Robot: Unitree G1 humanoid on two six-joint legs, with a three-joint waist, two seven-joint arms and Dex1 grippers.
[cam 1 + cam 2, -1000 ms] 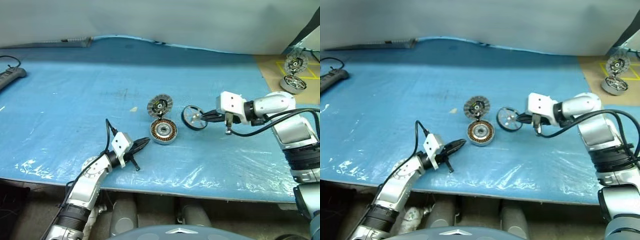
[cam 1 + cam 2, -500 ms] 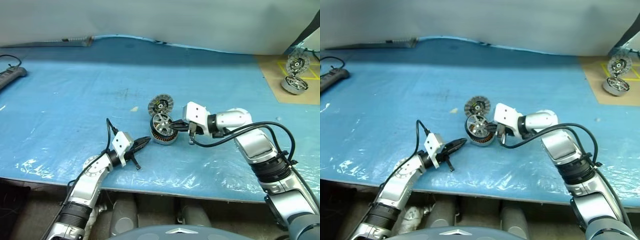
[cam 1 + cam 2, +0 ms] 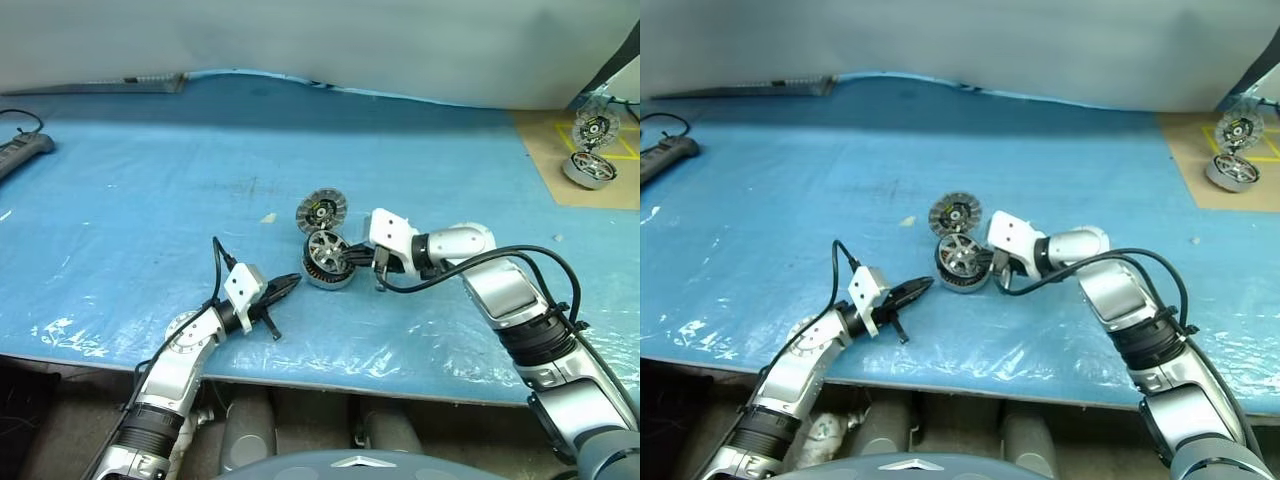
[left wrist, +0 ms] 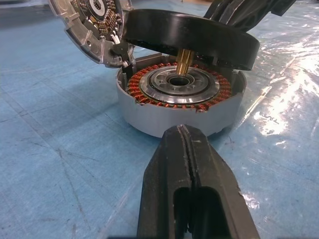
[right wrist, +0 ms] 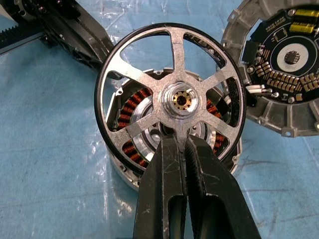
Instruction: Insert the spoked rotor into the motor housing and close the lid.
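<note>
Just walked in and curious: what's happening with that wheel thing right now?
Right hand shut on spoked rotor, tilted just above motor housing, not seated. Left hand shut, empty, beside the housing. Lid open; nothing blocking.

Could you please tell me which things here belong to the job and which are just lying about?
In use: spoked rotor, motor housing, lid, right gripper.
Lying about: second motor, power strip, left gripper.
</note>
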